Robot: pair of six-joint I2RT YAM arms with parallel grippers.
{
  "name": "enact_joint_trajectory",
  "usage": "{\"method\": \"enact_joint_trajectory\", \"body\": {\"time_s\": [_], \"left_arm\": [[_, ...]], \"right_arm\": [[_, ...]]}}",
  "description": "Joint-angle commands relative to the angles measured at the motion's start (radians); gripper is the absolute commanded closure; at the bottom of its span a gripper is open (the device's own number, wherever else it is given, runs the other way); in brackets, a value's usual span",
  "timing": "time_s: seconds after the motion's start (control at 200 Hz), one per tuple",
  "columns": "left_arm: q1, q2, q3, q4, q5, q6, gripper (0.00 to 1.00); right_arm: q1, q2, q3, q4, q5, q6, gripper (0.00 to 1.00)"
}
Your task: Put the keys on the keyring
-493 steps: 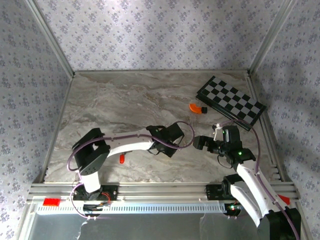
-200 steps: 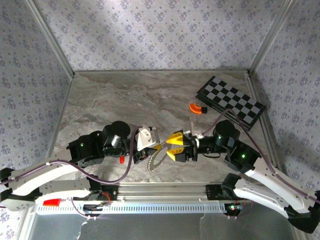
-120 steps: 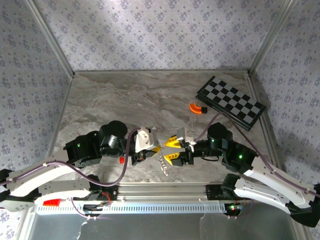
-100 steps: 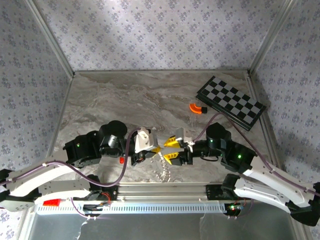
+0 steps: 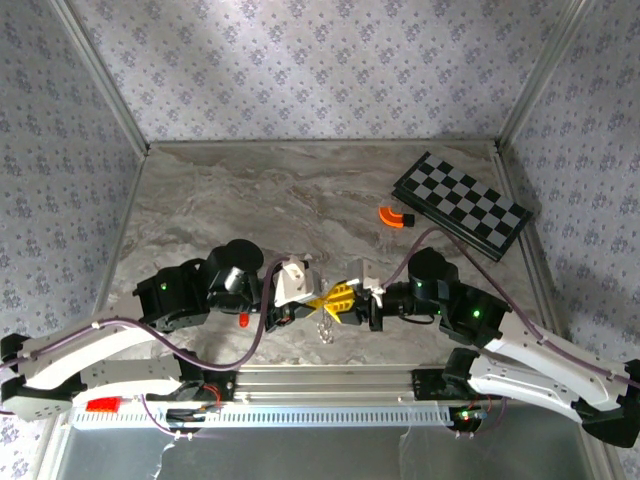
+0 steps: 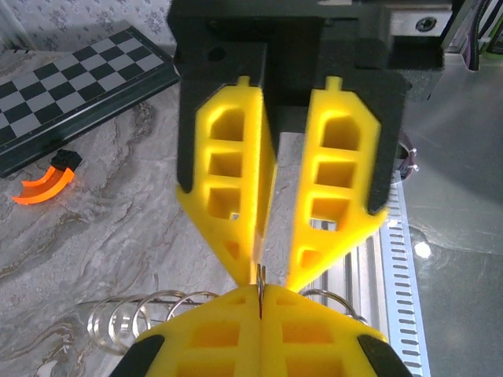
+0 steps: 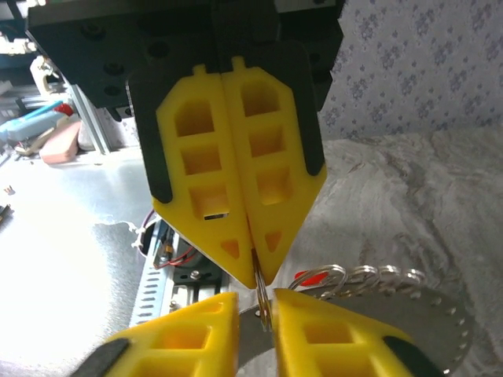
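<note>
Steel keyring (image 7: 263, 302) pinched by left tool, right tool closing on it; R-wrist cam adds red key (image 7: 313, 276).

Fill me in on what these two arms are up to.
Both arms meet tip to tip above the table. The left tool is pinched shut and the right tool is closing on the keyring, which hangs between them. The red-headed key lies on the table by the left arm, not yet threaded on.

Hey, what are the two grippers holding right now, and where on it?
Only the left pinches the keyring by its thin metal rim: the left gripper shut on it from one side, the right gripper closing on the same edge, fingertip to fingertip.
</note>
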Motion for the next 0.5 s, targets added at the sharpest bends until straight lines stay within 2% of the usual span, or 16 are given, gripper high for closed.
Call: {"method": "enact_joint_trajectory", "body": {"time_s": [0.0,0.075,0.315,0.43,0.495], "left_arm": [[-0.007,-0.004,0.064,0.004,0.019,0.021,1.0],[-0.008,-0.003,0.071,-0.004,0.021,0.022,1.0],[-0.009,0.004,0.077,-0.006,0.017,0.025,1.0],[-0.009,-0.002,0.065,0.014,0.021,0.02,1.0],[-0.009,-0.011,0.05,0.035,0.022,0.011,0.91]], "right_arm": [[0.01,0.004,0.028,0.001,0.016,-0.012,0.91],[0.01,0.011,0.031,-0.006,0.023,-0.016,0.97],[0.024,0.031,0.032,0.005,0.024,-0.018,0.96],[0.03,0.035,0.035,-0.002,0.036,-0.021,1.0],[0.029,0.025,0.031,-0.004,0.062,-0.023,1.0]]}}
